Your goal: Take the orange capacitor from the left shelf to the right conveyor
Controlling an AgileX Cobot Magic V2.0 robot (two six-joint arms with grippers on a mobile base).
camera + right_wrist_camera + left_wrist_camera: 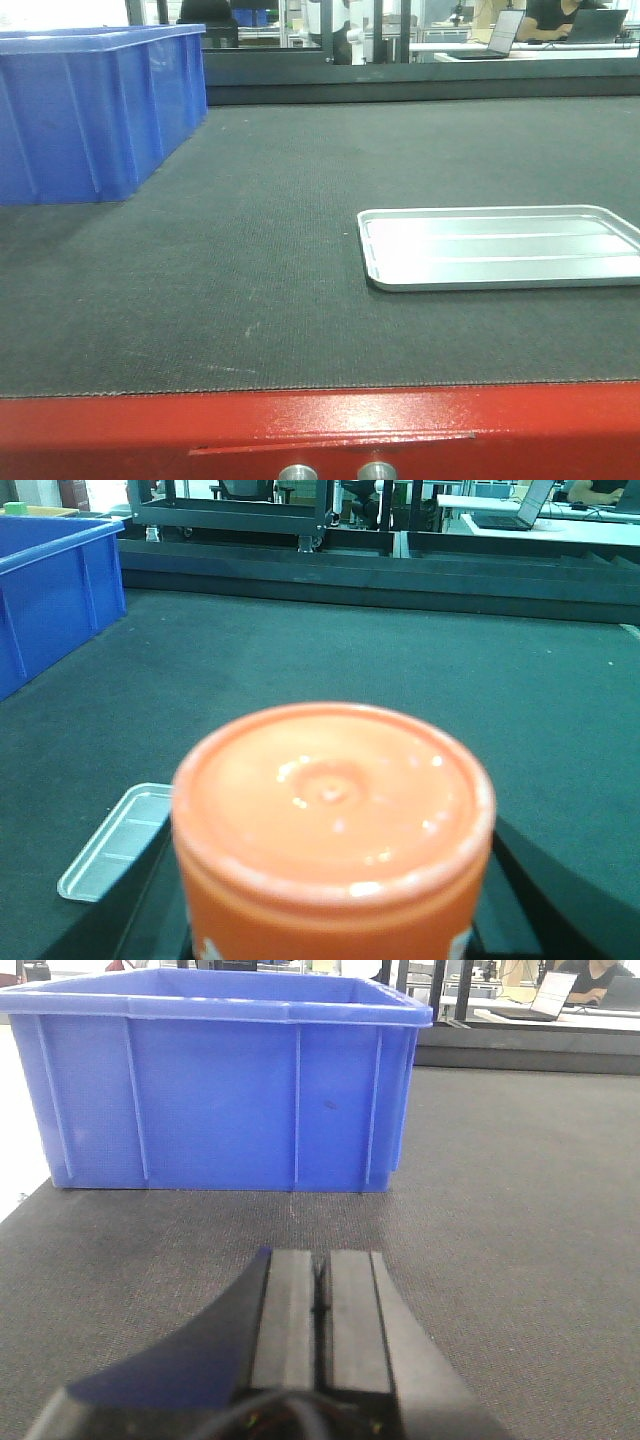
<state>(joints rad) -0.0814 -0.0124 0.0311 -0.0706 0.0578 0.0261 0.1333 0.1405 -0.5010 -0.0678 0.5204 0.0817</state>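
The orange capacitor (330,810) fills the lower half of the right wrist view, its flat top facing the camera and white print showing at its lower edge. My right gripper (330,925) is shut on it, with dark fingers (530,890) showing on either side. It hangs over the dark grey belt of the right conveyor (250,280). My left gripper (322,1260) is shut with nothing in it, low over the belt in front of a blue bin (220,1090). The left shelf is out of view. Neither gripper shows in the front view.
A big blue bin (90,110) stands at the belt's back left. A shallow silver tray (500,247) lies on the right, and it also shows as the tray (115,845) below left of the capacitor. The red front edge (320,430) carries two silver buttons (337,471).
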